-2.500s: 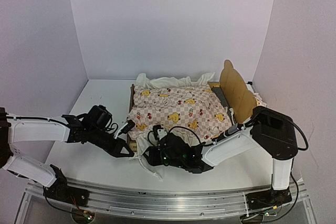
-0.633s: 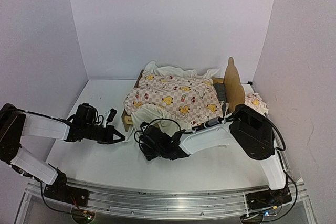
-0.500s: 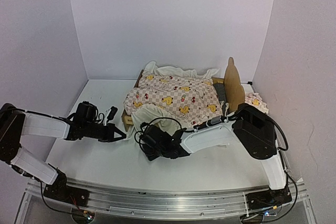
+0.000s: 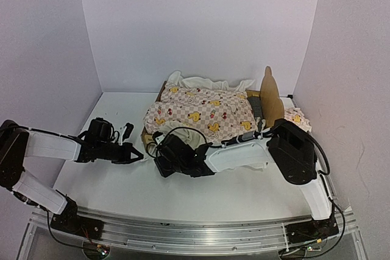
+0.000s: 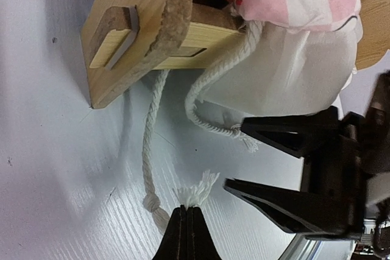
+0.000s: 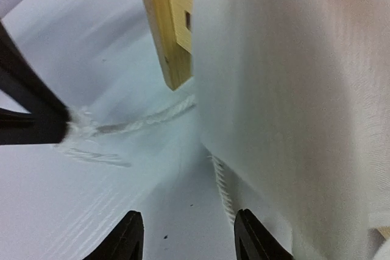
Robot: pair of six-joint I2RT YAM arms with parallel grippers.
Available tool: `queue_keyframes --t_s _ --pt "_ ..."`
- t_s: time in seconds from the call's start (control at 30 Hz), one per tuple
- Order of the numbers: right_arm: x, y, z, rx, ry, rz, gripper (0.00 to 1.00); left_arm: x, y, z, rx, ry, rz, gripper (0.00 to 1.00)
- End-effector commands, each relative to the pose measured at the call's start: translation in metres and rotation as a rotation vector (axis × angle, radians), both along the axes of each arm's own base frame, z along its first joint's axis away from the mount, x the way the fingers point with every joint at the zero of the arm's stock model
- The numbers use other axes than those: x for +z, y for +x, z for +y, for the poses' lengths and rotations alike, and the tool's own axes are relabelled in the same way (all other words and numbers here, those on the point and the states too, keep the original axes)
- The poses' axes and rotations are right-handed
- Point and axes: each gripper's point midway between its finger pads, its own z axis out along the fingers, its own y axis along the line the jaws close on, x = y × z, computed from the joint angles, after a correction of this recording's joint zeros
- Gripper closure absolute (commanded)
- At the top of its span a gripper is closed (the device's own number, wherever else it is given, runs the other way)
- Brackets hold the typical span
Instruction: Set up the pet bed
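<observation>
Right now the pet bed (image 4: 268, 94) sits toward the back of the table (image 4: 122, 190), a little right of centre. Its long axis runs across the scene from left to right. The headboard (image 4: 266, 89) stands upright at the right end, seen almost edge-on, and the foot end angles slightly toward the arms on the left. So the bed points head-right, foot-left, and most of it is under the pink checked quilt (image 4: 201, 111). Everything meets at the near foot corner (image 5: 122, 47), where a white cord (image 5: 149, 144) trails out from under the frame onto the table. The left pincer (image 5: 187, 212) lies low just short of that corner, closed, with its tips pinched on the cord's frayed end (image 5: 196, 192). The bed therefore lies ahead of it and off to the right, along the same line as the cord. The right pincer (image 6: 189, 231) reaches across the front of the bed from the far side with its fingers spread and nothing between them. It faces the left one over the cord, with the quilt's cream ruffle (image 6: 274, 120) hanging just beside it. The left arm is the nearer to the cord and corner, so it looks the better placed to act. I judge that the next move depends on drawing the cord along or away from the bed's long axis, and a pull across it could swing the light frame round.
</observation>
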Motion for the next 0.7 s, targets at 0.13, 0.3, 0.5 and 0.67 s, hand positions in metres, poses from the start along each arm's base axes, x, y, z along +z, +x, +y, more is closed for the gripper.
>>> queue_keyframes --t_s 0.13,0.3,0.5,0.67 --pt "-0.036 0.032 -0.006 -0.088 -0.02 -0.004 0.53 0.01 -0.004 -0.003 0.026 -0.059 0.05 1.0" --pt "-0.038 0.026 0.003 -0.03 -0.01 0.024 0.85 0.015 0.002 -0.004 0.019 -0.059 -0.006 1.0" --pt "-0.023 -0.012 0.037 0.193 0.118 0.171 1.0 0.021 0.009 -0.004 0.037 -0.081 -0.041 1.0" --pt "0.017 -0.033 0.072 0.299 0.348 0.261 1.0 0.001 -0.006 0.005 0.126 -0.115 0.166 1.0"
